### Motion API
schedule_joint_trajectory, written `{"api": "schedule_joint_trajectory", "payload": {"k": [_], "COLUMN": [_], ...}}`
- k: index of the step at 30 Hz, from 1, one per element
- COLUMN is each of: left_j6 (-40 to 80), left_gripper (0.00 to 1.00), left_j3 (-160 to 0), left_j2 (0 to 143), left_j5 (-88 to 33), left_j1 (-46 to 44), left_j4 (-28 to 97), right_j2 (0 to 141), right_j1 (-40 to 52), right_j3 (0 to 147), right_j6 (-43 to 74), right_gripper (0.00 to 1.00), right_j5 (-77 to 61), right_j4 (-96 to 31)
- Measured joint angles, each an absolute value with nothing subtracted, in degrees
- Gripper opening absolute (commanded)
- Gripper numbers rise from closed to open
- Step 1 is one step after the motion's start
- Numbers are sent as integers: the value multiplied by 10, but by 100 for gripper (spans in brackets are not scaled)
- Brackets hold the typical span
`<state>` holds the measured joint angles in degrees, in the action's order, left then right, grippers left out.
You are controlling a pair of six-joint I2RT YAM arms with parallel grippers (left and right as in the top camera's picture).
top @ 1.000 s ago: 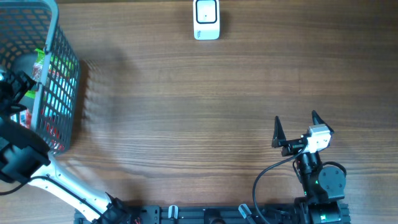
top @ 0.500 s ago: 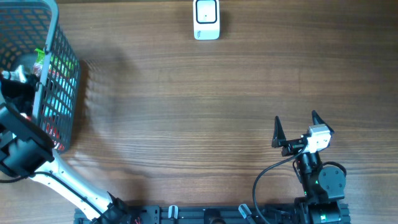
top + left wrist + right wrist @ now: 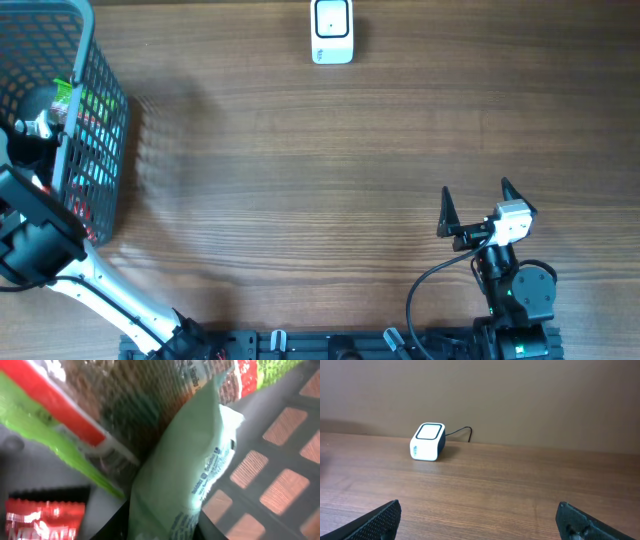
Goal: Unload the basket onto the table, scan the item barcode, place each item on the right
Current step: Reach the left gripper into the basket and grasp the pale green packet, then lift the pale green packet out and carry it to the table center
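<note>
your left gripper [image 3: 32,135] reaches down inside the grey wire basket [image 3: 103,125] at the table's [image 3: 300,180] far left edge. in the left wrist view its dark fingers [image 3: 120,525] press against both sides of a pale green packet [image 3: 185,475], grasping it. this packet stands tilted against the basket's mesh wall, with a large green and red packet [image 3: 75,420] behind it and a small red packet [image 3: 42,517] lying beside it. your right gripper [image 3: 476,192] hovers near the front right, well apart, fingers spread wide and holding nothing. the white scanner [image 3: 332,31] sits at the far centre edge.
</note>
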<state>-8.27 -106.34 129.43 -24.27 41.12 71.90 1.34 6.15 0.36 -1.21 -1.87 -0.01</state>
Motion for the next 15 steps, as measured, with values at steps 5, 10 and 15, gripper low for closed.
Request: {"api": "schedule_joint_trajectory", "payload": {"k": [5, 10, 15], "left_j6": [-66, -47, 12], "left_gripper": [14, 17, 17], "left_j3": [-1141, -1223, -1265], "left_j2": [1293, 1244, 1130], "left_j5": [-239, -239, -239], "left_j1": [417, 425, 429], "left_j4": [761, 763, 744], "right_j2": [13, 13, 13], "right_j1": [62, 62, 62], "right_j3": [3, 3, 4], "right_j6": [-12, -12, -12], "right_gripper": [100, 100, 100], "right_j5": [-19, -19, -19], "right_j4": [0, 0, 0]}}
